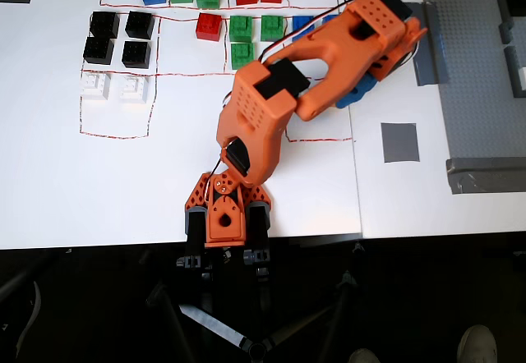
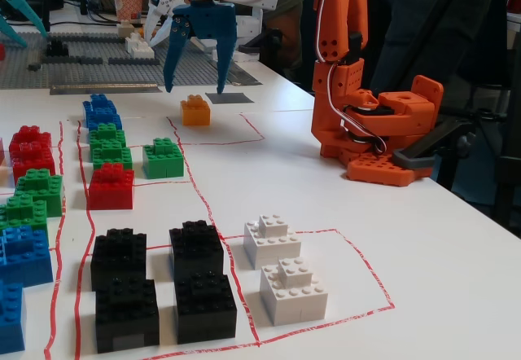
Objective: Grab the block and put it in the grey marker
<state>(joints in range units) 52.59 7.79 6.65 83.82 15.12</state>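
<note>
- While the arm stretches across the white bench [image 1: 164, 182] in the overhead view, its body hides both the block and most of the pincer; only a blue part shows under the orange wrist at the right.
- From overhead, the grey marker [image 1: 400, 142] lies bare on the bench, right of the arm, with nothing on it.
- Over in the fixed view, the blue pincer [image 2: 194, 81] hangs with its fingers spread wide and nothing between them.
- Just below and slightly left of it sits the block [image 2: 195, 111], resting on the bench inside a red outline; the grey marker [image 2: 229, 98] lies just beyond, to the right.
- Judging by this, the grab is not yet made; closing, lifting and placing all remain.
</note>
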